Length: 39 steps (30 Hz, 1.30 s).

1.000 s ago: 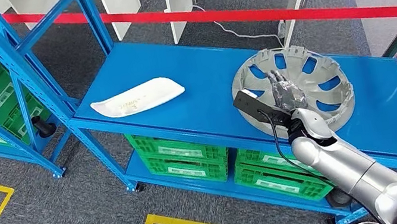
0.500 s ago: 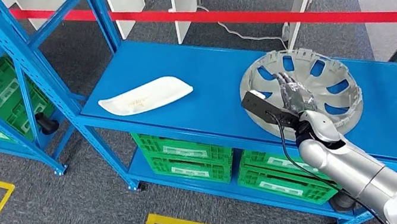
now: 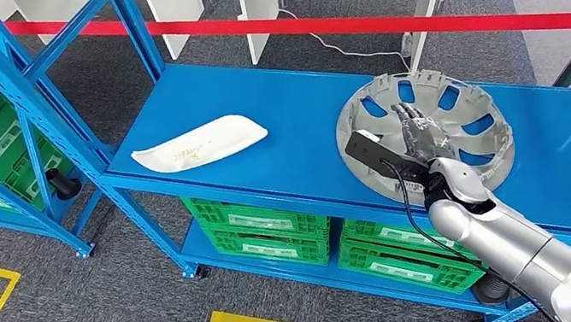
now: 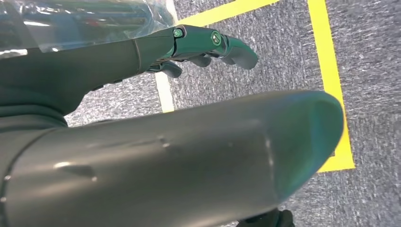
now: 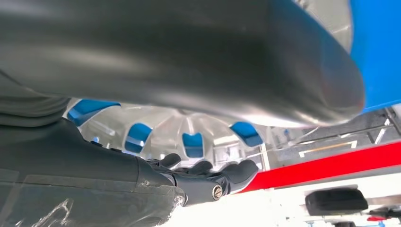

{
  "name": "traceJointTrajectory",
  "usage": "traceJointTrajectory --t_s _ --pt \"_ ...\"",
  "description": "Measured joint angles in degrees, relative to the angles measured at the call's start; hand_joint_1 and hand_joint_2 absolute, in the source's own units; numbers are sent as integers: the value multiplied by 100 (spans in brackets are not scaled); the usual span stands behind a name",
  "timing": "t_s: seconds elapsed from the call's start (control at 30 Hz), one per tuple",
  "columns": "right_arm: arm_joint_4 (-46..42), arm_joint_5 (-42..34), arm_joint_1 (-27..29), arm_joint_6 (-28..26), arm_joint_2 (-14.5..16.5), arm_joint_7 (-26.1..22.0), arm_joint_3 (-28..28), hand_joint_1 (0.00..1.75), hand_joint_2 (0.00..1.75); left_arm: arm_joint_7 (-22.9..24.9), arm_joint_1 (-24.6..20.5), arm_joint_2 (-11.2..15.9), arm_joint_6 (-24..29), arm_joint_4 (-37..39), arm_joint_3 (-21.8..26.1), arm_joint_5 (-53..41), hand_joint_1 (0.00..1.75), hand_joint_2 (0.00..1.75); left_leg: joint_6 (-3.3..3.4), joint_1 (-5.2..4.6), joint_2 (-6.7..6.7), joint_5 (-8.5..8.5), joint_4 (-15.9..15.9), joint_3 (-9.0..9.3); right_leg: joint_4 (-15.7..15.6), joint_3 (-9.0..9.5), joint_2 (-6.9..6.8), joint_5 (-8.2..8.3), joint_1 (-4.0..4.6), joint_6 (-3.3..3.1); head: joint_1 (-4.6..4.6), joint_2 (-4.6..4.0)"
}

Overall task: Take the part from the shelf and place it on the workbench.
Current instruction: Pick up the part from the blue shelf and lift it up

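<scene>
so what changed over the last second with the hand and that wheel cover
Very little. The right hand stays over the middle of the silver wheel cover, fingers spread on it, with no visible lift. The cover still lies flat on the blue shelf, and the white part stays where it was. The small shifts across the whole picture come from the head camera swaying. The left hand hangs over the floor.

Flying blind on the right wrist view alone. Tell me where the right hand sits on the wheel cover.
Observer: The right hand lies inside the wheel cover, reaching in over its near rim, fingers stretched toward the middle.
Operator: Report what else is on that shelf.
Observer: A white tray lies apart from the cover, toward the left end of the shelf.
Operator: Give me the left hand.
Observer: The left hand hangs over carpet, holding nothing.
</scene>
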Motion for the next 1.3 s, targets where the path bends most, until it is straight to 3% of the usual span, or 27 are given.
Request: traceJointTrajectory --t_s 1.07,1.13,1.2,1.3 --pt "0 0 1 0 4 0 0 0 0 0 10 2 0 0 0 -2 0 0 50 -12 -3 8 -6 -2 -27 14 -7 11 -14 48 -9 0" --pt "0 0 0 0 3 0 -3 0 0 0 6 0 0 0 0 -4 0 0 80 9 -1 27 -31 8 -2 6 -6 -21 -15 72 -6 0" --pt "0 0 -8 2 1 -1 -9 0 0 0 -4 -4 0 0 0 -9 0 0 129 37 2 48 -58 20 278 -111 -8 -218 -20 109 21 0" --pt "8 0 2 29 5 -5 1 0 0 3 -9 -5 0 0 0 -12 0 0 161 41 3 45 -57 24 1310 -587 -10 -679 -30 143 55 0"
